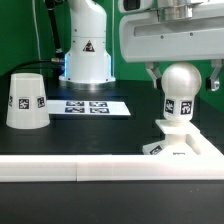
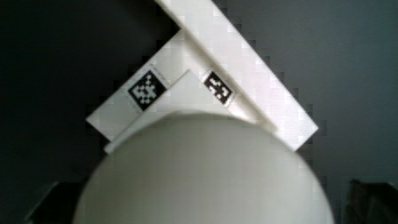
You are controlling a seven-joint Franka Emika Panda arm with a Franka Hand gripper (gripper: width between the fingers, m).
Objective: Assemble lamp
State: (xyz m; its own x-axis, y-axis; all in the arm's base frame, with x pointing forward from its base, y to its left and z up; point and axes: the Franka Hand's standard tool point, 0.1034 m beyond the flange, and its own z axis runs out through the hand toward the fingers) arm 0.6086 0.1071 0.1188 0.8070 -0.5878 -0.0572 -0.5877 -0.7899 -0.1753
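The jaws stand spread wide, one finger on each side of the round bulb head and only the left one touching it; the gripper (image 1: 181, 80) holds nothing. The bulb (image 1: 180, 98) stands upright directly between and just below them, its neck sunk into the low angular base (image 1: 186, 140). In the wrist view the bulb's dome (image 2: 205, 170) fills the foreground and the base (image 2: 214, 70) spreads out beyond it.

I judge the step in hand to be seating the bulb — whether it is fully home cannot be told. If it is, the next move calls for lifting clear without nudging the head, then crossing to the shade (image 1: 27, 100), which sits mouth down well away from the jaws, beyond the marker board (image 1: 92, 105).

All three pieces are matte white, hard-looking plastic with black-and-white square tags: smooth ball, faceted wedge-like base, tapered cup. A long white rail bar (image 1: 60, 170) lies in front — no part of the lamp.
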